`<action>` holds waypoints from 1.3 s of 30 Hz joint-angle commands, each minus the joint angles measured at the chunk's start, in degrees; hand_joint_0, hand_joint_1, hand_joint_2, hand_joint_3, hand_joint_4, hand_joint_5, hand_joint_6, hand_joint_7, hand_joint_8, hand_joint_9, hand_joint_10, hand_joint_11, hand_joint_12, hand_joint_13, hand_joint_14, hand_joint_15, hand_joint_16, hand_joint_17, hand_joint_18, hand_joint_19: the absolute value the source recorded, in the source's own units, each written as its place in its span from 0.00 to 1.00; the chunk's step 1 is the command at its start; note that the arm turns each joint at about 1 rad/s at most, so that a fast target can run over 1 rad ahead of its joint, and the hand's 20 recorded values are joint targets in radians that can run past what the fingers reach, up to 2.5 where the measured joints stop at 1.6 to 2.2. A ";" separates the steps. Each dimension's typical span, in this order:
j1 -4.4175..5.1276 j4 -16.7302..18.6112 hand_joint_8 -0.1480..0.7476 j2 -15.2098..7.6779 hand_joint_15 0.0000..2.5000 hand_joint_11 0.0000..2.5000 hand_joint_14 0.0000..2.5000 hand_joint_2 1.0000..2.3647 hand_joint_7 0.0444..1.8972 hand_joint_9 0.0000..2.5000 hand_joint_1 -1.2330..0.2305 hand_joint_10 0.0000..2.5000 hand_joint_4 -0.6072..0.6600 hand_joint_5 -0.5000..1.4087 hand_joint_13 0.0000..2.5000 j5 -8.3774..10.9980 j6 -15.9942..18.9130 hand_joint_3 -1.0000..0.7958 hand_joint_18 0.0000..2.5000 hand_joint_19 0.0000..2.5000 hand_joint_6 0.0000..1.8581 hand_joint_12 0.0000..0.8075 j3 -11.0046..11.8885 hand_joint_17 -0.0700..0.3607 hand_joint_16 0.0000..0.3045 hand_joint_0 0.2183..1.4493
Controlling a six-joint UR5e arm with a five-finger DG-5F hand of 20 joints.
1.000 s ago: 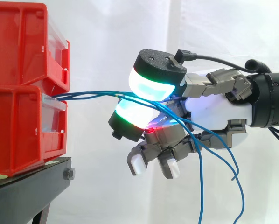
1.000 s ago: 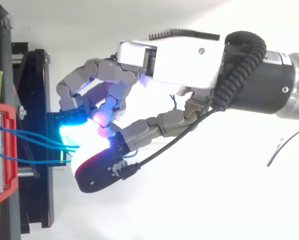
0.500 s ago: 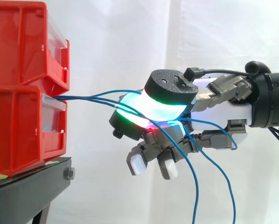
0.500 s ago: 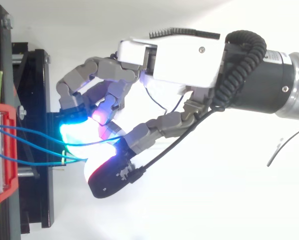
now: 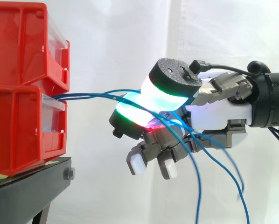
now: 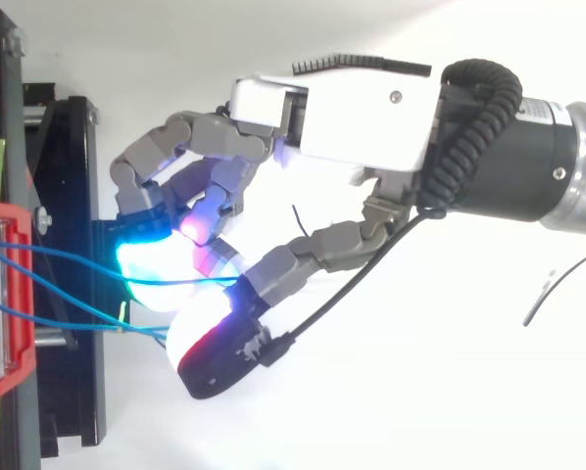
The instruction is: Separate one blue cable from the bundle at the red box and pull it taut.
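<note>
Fingers [image 5: 163, 100] of the hand [image 6: 352, 117] curl, glowing pads pinching several blue cables [image 5: 86, 96] near the red box [image 5: 18, 126], so singling one out looks unfinished; next it must shed the extras and draw away from the box.

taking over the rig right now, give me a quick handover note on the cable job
Hand: shut, its pads pinching several blue cables together.
Cables: they run from the red box to the pads, slightly bowed, not taut. The free ends hang below the hand.
Done: bundle gripped.
Left: single out one cable, then pull it taut.
</note>
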 commanded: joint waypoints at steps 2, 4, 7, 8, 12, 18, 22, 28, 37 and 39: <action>-0.01 0.00 0.48 0.01 0.31 0.63 0.01 0.00 0.65 0.47 0.23 0.01 0.50 0.18 0.27 0.01 0.03 0.28 0.31 0.42 0.46 0.48 0.03 0.42 0.16 0.38; -0.01 0.09 0.47 0.01 0.31 0.63 0.01 0.00 0.63 0.47 0.22 0.01 0.43 0.18 0.27 -0.08 -0.06 0.28 0.31 0.41 0.47 0.48 0.03 0.42 0.16 0.40; -0.01 0.00 0.47 0.01 0.30 0.62 0.01 0.00 0.62 0.46 0.18 0.01 0.45 0.18 0.26 -0.08 -0.06 0.28 0.31 0.40 0.47 0.47 0.03 0.42 0.16 0.41; -0.01 0.00 0.47 0.01 0.30 0.62 0.01 0.00 0.62 0.46 0.17 0.01 0.46 0.18 0.26 -0.08 0.03 0.28 0.31 0.40 0.46 0.47 -0.06 0.42 0.16 0.40; -0.01 0.00 0.49 0.01 0.30 0.61 0.01 0.00 0.62 0.46 0.18 0.01 0.49 0.18 0.26 -0.08 0.03 0.28 0.30 0.41 0.46 0.49 -0.06 0.44 0.17 0.26; -0.01 0.00 0.55 0.01 0.30 0.60 0.01 0.00 0.54 0.47 0.37 0.01 0.56 0.19 0.27 -0.08 -0.06 0.28 0.33 0.40 0.44 0.55 0.03 0.48 0.20 0.17; -0.01 0.00 0.53 0.01 0.30 0.59 0.01 0.00 0.55 0.48 0.49 0.01 0.55 0.19 0.27 -0.08 0.03 0.28 0.32 0.41 0.42 0.55 0.03 0.47 0.19 0.19; -0.01 0.00 0.47 0.01 0.31 0.60 0.01 0.00 0.61 0.47 0.49 0.01 0.52 0.19 0.26 -0.08 0.03 0.28 0.29 0.42 0.41 0.49 0.03 0.41 0.16 0.30; -0.01 0.18 0.48 0.01 0.32 0.62 0.01 0.01 0.62 0.48 0.27 0.01 0.49 0.18 0.28 0.19 -0.06 0.36 0.30 0.43 0.45 0.48 0.03 0.41 0.16 0.35; -0.01 0.18 0.48 0.01 0.33 0.62 0.01 0.01 0.63 0.48 0.27 0.01 0.48 0.18 0.28 0.19 -0.06 0.40 0.30 0.43 0.46 0.49 0.03 0.41 0.16 0.34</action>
